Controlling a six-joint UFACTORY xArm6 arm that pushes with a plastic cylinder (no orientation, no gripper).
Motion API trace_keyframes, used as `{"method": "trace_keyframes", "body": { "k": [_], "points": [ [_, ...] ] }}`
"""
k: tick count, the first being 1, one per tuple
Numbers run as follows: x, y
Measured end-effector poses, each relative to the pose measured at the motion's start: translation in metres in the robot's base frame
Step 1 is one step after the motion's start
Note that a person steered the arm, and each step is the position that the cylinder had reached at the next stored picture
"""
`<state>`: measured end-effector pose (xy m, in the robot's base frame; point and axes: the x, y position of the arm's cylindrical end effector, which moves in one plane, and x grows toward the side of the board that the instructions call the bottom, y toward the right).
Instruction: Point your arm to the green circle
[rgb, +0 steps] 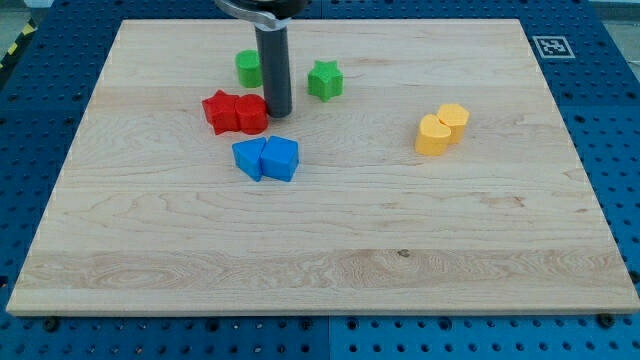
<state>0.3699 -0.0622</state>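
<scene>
Tool tip (278, 112), a bare rod that grasps nothing, rests on the desk (330, 240) just beside the red blocks (236, 112). Green circle (248, 68) sits near the tip, toward the view's top-left, partly hidden by the rod, so pointing likely needs a short slide that way.
</scene>
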Motion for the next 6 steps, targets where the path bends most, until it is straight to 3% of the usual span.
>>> {"method": "trace_keyframes", "body": {
  "k": [1, 3, 4, 5, 6],
  "points": [
    [-0.034, -0.014],
    [-0.050, -0.083],
    [-0.079, -0.112],
    [-0.110, -0.110],
    [-0.114, -0.104]
  ]
}}
